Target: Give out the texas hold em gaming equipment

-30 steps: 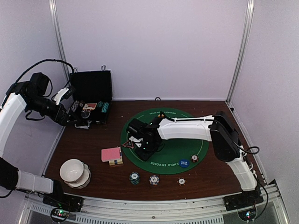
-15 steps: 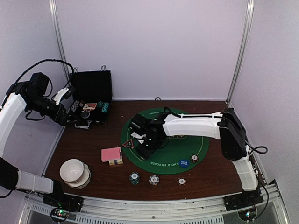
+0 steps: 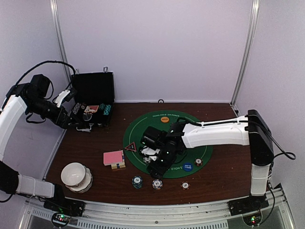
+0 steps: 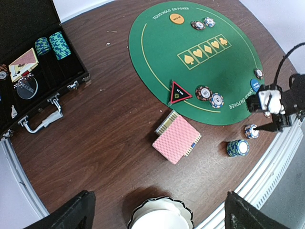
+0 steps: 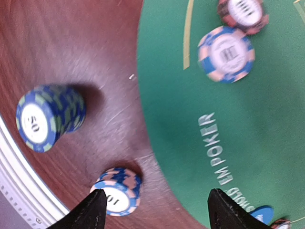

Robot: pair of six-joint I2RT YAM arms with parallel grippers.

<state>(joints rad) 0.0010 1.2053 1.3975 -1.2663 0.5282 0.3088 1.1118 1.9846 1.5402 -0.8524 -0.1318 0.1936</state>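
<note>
My right gripper hangs open over the near-left rim of the green poker mat, with nothing between its fingers. In the right wrist view a blue-pink chip stack sits on the wood beside its left fingertip, a teal chip stack stands further out, and two chips lie on the mat. The pink-backed cards lie left of the mat, beside the red-black triangle marker. The orange button and blue button rest on the mat. My left gripper is open, high above the table.
The open black case with chips and cards stands at the back left. A white bowl stack sits at the front left. Another chip lies near the front edge, and the metal rail runs along it.
My right gripper has swung from beside the triangle marker toward the mat's near edge, and its jaws have widened. The left arm has not moved.
</note>
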